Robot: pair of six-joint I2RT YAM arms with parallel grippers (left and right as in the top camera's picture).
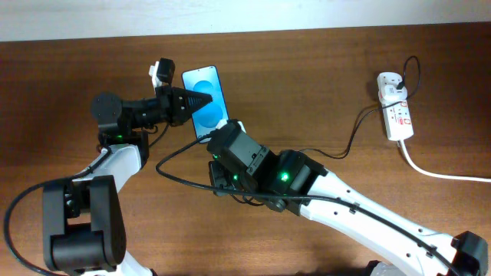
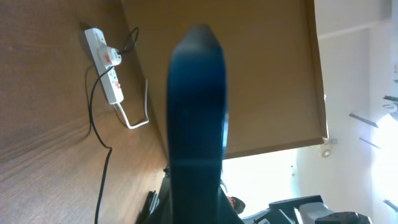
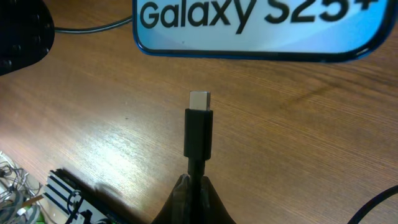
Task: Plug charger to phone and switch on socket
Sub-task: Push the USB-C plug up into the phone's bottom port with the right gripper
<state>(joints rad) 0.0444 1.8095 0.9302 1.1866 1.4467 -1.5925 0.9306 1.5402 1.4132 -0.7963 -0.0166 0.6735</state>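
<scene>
Charger connector [image 3: 199,127] pointed lengthwise at the bottom edge of the phone [image 3: 258,28], just short of it, clamped from behind by the right pincer [image 3: 198,190]. Left pincer [image 1: 205,100], fingers closed, held the phone up over the tabletop [image 3: 311,137].

Brown wood-grain surface [image 1: 307,69] fills overhead view, w/ pale strip [image 1: 77,15] along its far edge. Left wrist cam: bright, washed-out room [image 2: 360,93] past surface edge; blurry dark gear [image 2: 298,208] bottom right, can't ID. Right wrist cam: same grain, close up.
</scene>
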